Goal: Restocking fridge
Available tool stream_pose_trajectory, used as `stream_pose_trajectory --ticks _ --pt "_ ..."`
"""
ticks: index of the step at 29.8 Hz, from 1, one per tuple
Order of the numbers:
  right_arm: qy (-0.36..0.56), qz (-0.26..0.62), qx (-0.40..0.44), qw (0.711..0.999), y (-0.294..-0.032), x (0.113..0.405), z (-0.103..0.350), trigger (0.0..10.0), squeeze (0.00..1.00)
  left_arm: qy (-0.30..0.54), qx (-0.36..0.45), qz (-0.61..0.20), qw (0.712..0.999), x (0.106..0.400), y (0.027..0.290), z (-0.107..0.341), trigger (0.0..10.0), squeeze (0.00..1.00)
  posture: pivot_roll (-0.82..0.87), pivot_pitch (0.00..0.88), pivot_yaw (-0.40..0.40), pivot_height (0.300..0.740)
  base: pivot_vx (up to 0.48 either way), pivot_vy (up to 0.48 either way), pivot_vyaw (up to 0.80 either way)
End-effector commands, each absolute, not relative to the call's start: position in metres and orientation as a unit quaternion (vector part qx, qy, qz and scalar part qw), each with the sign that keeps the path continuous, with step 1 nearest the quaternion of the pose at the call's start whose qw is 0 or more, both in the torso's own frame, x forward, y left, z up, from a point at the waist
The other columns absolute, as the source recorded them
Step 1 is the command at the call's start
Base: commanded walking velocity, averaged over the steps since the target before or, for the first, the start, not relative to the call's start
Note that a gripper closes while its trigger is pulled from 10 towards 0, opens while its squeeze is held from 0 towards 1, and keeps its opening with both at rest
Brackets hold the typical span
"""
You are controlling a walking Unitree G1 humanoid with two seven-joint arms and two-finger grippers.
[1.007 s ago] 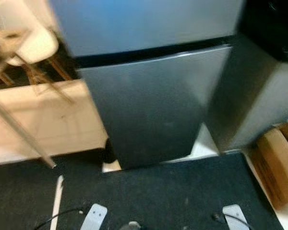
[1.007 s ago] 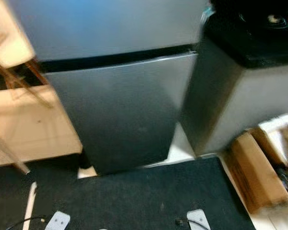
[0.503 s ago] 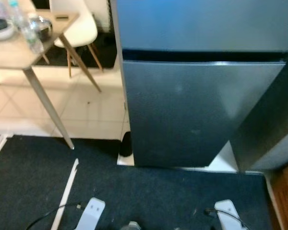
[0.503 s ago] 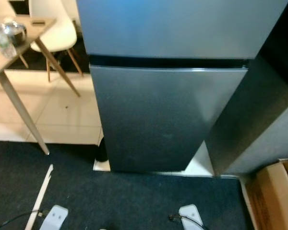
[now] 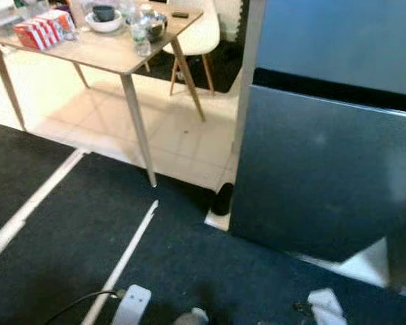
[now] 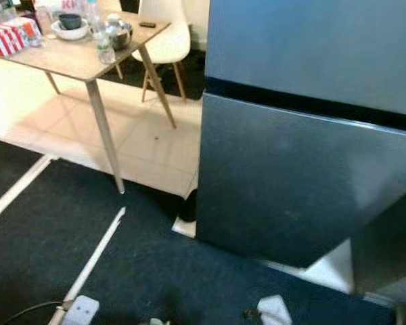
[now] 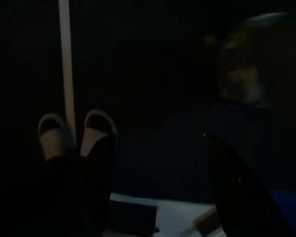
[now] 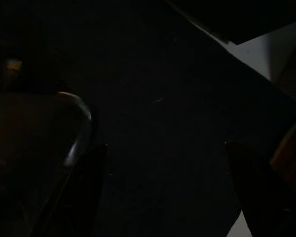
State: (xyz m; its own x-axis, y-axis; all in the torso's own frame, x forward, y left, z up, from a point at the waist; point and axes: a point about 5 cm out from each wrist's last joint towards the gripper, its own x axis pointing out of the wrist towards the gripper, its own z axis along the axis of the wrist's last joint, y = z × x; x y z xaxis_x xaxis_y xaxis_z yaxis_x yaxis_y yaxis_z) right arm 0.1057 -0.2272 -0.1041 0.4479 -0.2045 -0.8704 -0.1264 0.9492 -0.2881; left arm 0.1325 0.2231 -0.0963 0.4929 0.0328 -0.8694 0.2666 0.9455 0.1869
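At the far left, a wooden table (image 5: 115, 57) stands on pale floor tiles (image 5: 183, 145), its slim legs angled outward. On its top, starting from the left, sit a red and white carton (image 5: 44, 30), a white bowl (image 5: 103, 20) with something dark inside, a clear plastic bottle (image 5: 141, 39), a metal bowl (image 5: 154, 26) and a small dark flat object (image 5: 180, 14) near the far corner. A white chair (image 5: 197, 34) with wooden legs stands just behind the table.

A dark carpet (image 5: 74, 230) covers the near floor, crossed by two pale strips (image 5: 125, 254). A small dark object (image 5: 222, 200) lies on the floor just beside the fridge's lower left corner.

The fridge (image 6: 304, 169) is on the right, a grey two-door unit with both doors closed and a black gap between the upper and the lower door. It stands on a light patch of floor at the carpet's edge.

Both arms hang low. In the dim left wrist view, the left gripper (image 7: 160, 187) hangs over the dark carpet with its fingers (image 7: 101, 168) spread apart and nothing between them; a pale strip and two light, rounded shapes, too dark to identify, lie beyond. In the right wrist view, the right gripper (image 8: 163, 187) also hangs over the carpet, its fingers (image 8: 251, 182) spread and empty, with a curved metal edge beside it.
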Motion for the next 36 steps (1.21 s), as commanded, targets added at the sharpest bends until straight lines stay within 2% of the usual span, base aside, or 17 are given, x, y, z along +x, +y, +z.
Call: stream_pose_trajectory --ticks 1,36 --pt "0.519 -0.023 -0.152 0.841 -0.224 0.1104 -0.1035 10.0 0.0 0.505 0.149 -0.067 0.847 0.1261 0.2238 -0.0982 10.0 0.0 -0.08 0.12 -0.022 0.74 0.0 0.0 0.8" --pt "0.518 -0.024 -0.152 0.841 -0.224 0.1111 -0.1033 10.0 0.0 0.507 0.142 -0.062 0.848 0.1253 0.2227 -0.0989 10.0 0.0 -0.08 0.121 -0.025 0.74 0.0 0.0 0.8"
